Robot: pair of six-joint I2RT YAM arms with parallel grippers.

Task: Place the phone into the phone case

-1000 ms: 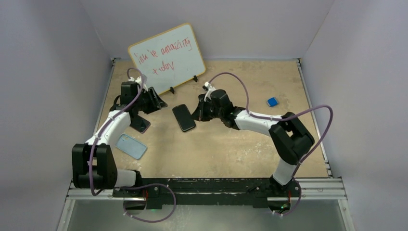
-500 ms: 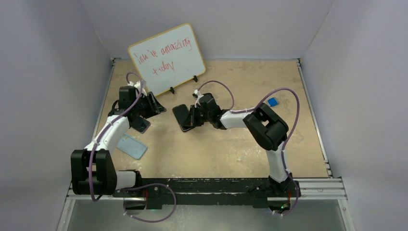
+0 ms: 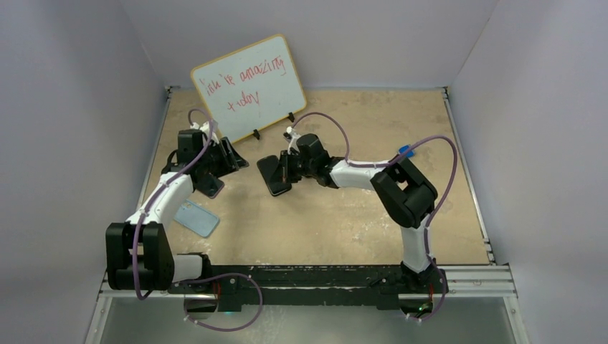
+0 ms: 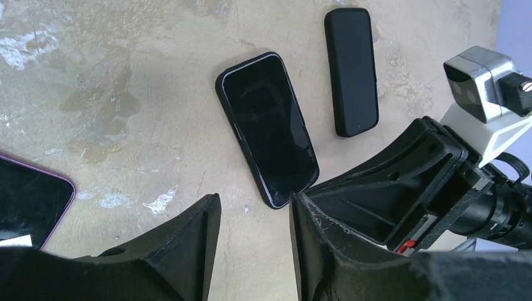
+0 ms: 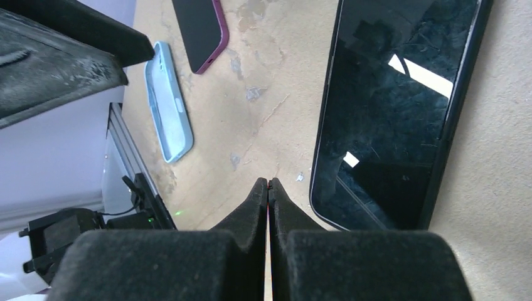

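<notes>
A glossy black phone lies screen-up mid-table. My right gripper is shut with nothing in it, its tips low above the phone. A light blue phone case lies near the left arm. A purple-rimmed phone rests under my left gripper, which is open over bare table, short of the black phone's near end. A matte black slab, case or phone I cannot tell, lies beyond the black phone.
A whiteboard with red writing leans at the back left. A small blue object sits at the right. The right arm's wrist fills the right side of the left wrist view. Walls enclose the table on three sides.
The right arm swung left and folded its elbow, bringing its shut gripper above the black phone. The left gripper's jaws widened slightly and the arm barely moved.
</notes>
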